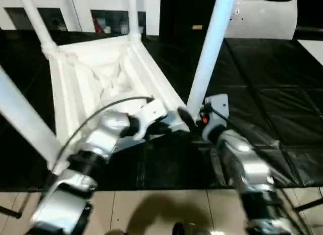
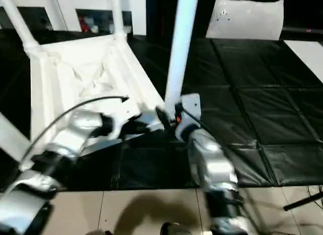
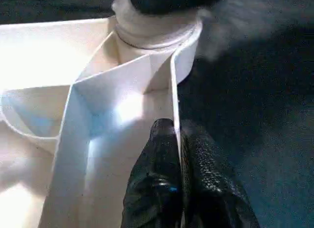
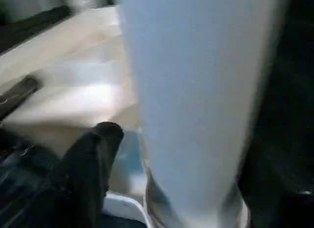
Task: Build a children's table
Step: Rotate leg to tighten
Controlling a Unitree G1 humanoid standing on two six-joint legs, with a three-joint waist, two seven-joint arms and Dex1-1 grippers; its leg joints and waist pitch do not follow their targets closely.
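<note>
Nearest lies a strip of pale tiled floor (image 1: 151, 204), and beyond it black floor mats (image 1: 262, 108) cover the ground. The white tabletop (image 1: 101, 78) rests underside up on the mats, ribs showing, tilted slightly, with legs standing in its corner sockets. The left pincer (image 3: 179, 154) is pinched tight on the thin side wall of the tabletop near the closest corner. At that corner a leg (image 1: 209, 48) rises upright from its socket; the right pincer (image 1: 194, 121) sits at the leg's base, one black finger (image 4: 95, 154) just beside the tube, and whether it grips I cannot tell. Farther back stand a flat white sheet (image 2: 247, 17) and a white cabinet (image 1: 101, 12) with glass doors.
</note>
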